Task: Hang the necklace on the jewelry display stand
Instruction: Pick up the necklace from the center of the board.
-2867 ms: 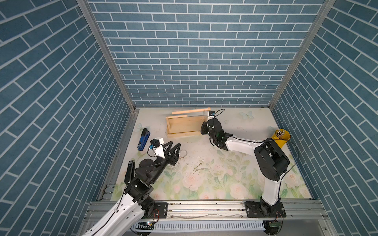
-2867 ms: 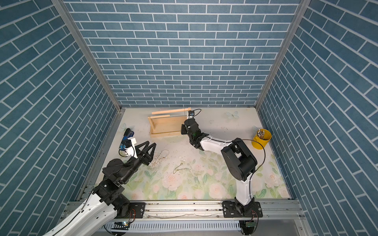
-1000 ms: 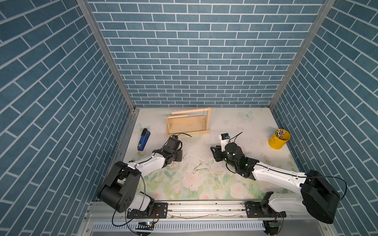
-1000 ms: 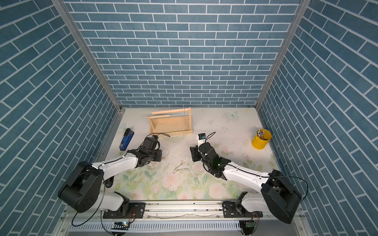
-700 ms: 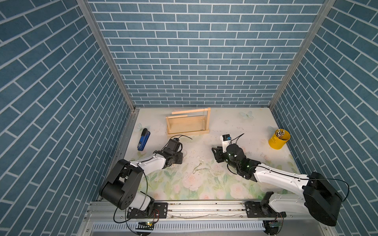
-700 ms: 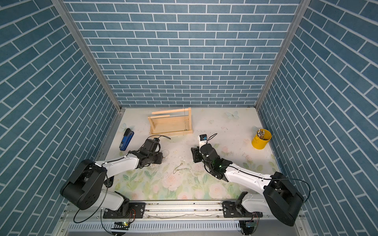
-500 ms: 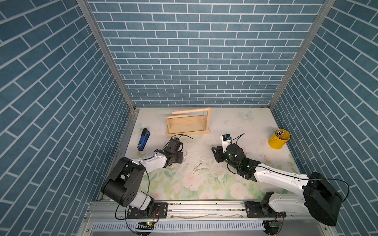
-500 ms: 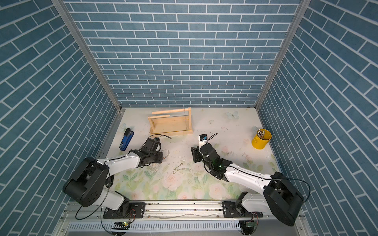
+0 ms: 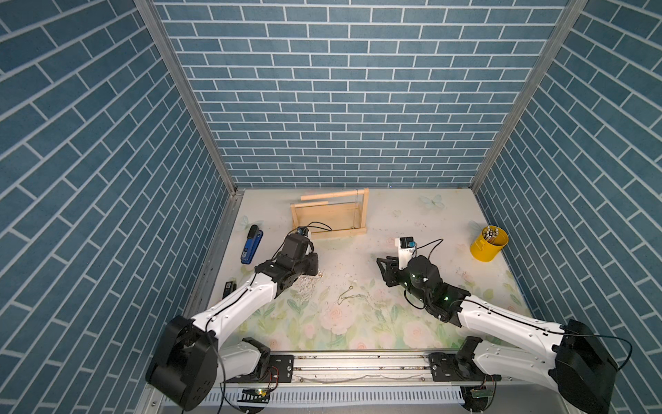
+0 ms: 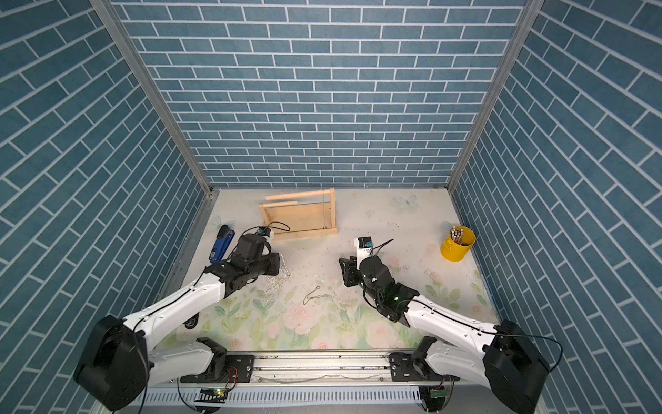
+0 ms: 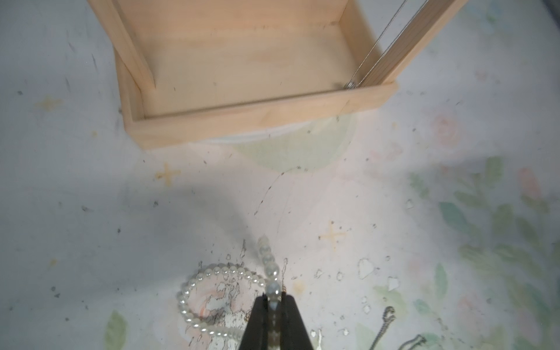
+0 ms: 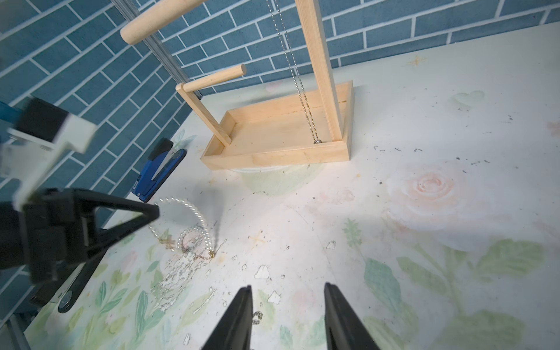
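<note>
In left wrist view, plainest, left gripper pinches necklace.

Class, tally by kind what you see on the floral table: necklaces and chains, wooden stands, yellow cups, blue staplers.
Necklaces and chains: 3 (pearl necklace, ball chain, thin chain)
Wooden stand: 1
Yellow cup: 1
Blue stapler: 1
Total: 6

Left gripper is closing onto the pearl necklace, now pinching a bead between its tips. Right gripper is sitting mid-table, withdrawn from the jewelry display stand.
</note>
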You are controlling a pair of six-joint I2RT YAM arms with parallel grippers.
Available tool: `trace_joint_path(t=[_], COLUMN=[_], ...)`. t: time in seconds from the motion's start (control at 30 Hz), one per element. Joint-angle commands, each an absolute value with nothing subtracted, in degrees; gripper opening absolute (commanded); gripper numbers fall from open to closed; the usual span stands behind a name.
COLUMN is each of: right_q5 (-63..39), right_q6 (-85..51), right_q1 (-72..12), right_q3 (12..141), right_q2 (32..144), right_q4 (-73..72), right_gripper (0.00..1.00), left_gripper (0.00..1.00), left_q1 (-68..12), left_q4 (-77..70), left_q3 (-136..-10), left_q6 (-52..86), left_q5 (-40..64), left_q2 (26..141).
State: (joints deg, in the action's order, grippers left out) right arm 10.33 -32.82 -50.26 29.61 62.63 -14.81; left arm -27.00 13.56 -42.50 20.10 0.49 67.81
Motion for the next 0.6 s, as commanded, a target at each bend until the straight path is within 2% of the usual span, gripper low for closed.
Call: trace_joint_path(t=[0.0,0.27,0.57], right_q5=[9.5,6.3,-2.6], right_q6=[-33.8,-33.4,-30.6], right_q1=[-50.5,-50.5,-50.6], right_q3=[30.8,32.2,35.7], right_q2=[63.4,64.8,68.5], right_q4=[-15.7,-19.9,-23.9], right_gripper=[0.42,0.42,0.43], left_gripper=[0.00,0.00,0.00], left_q1=[-26.9,-26.8,-25.6], left_q4=[19.3,26.0,26.9], left_q3=[-46.7,-58.8,-63.8], left_q6=[20.4,20.8,19.6], left_q5=[2.0,5.7,6.7], left_q2=[63.0,57.4,59.5])
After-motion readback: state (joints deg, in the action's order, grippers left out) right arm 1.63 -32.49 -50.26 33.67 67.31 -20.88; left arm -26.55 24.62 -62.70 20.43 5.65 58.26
